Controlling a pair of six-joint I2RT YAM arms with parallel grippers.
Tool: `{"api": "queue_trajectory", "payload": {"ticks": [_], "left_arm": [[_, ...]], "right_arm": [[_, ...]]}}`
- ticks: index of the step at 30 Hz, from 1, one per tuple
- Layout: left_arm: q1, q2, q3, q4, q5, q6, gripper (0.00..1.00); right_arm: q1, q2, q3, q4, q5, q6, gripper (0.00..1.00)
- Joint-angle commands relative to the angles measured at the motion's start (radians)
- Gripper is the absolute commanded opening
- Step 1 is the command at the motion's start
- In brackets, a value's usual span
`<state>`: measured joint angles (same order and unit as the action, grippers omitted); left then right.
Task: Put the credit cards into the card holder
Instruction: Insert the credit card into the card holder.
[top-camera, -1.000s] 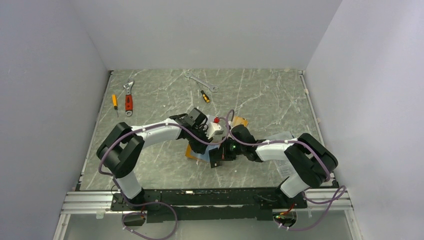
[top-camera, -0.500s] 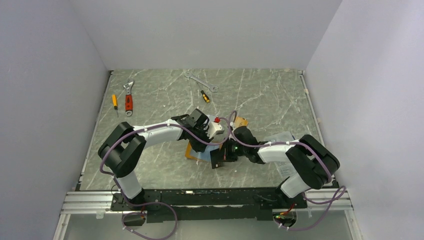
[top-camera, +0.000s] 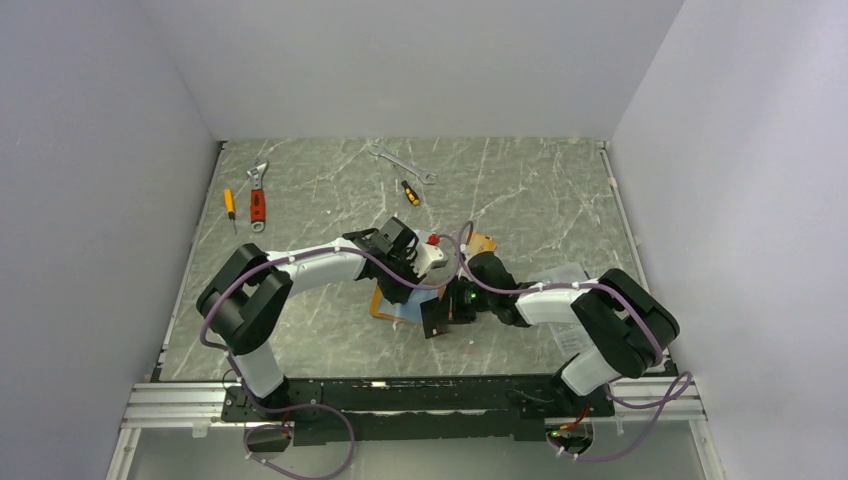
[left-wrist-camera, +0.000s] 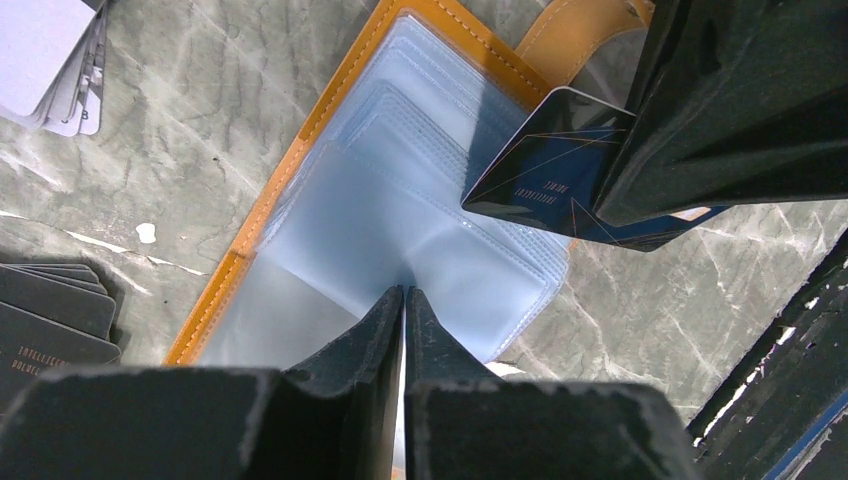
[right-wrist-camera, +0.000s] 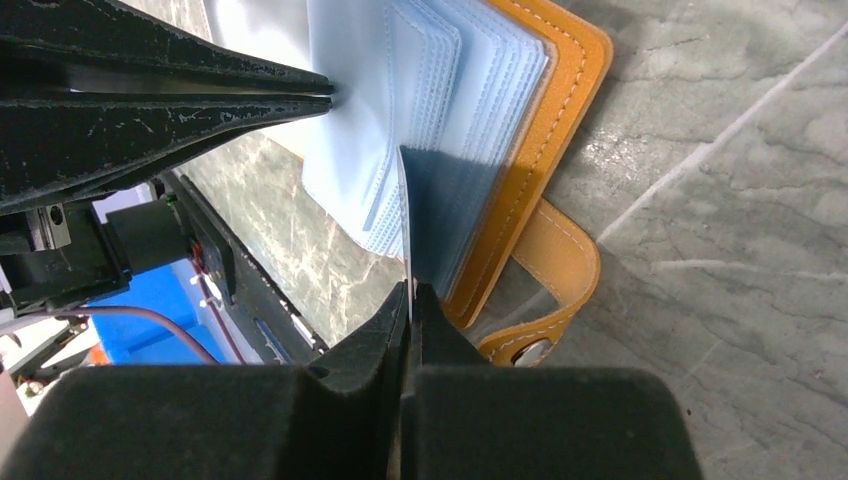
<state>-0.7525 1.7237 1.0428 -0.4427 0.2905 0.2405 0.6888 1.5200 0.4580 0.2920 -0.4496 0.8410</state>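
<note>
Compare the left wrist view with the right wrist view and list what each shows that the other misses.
Left wrist only: a pale card stack, a dark card stack, and the printed face of the dark card. Right wrist only: the metal snap on the card holder tab; here the dark card is seen edge-on. Both: the open card holder, the left gripper shut on a clear pocket, and the right gripper shut on the dark card.
</note>
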Motion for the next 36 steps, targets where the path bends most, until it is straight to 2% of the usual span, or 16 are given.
{"api": "queue_trajectory", "payload": {"ticks": [1,7,17,27,36], "left_arm": [[0.001,-0.012,0.006,-0.058,-0.025,-0.013,0.11],[0.002,-0.045,0.001,-0.061,-0.013,-0.015,0.11],[0.035,-0.093,0.036,-0.092,0.025,-0.016,0.14],[0.165,-0.171,0.088,-0.165,0.094,-0.014,0.16],[0.267,-0.219,0.029,-0.169,0.094,-0.037,0.18]], "right_arm": [[0.000,0.035,0.033,-0.092,0.047,-0.086,0.00],[0.000,0.037,0.105,-0.139,0.039,-0.112,0.00],[0.000,0.066,0.144,-0.121,-0.001,-0.106,0.00],[0.003,0.041,0.201,-0.155,-0.025,-0.103,0.00],[0.035,0.065,0.299,-0.181,-0.023,-0.108,0.00]]}}
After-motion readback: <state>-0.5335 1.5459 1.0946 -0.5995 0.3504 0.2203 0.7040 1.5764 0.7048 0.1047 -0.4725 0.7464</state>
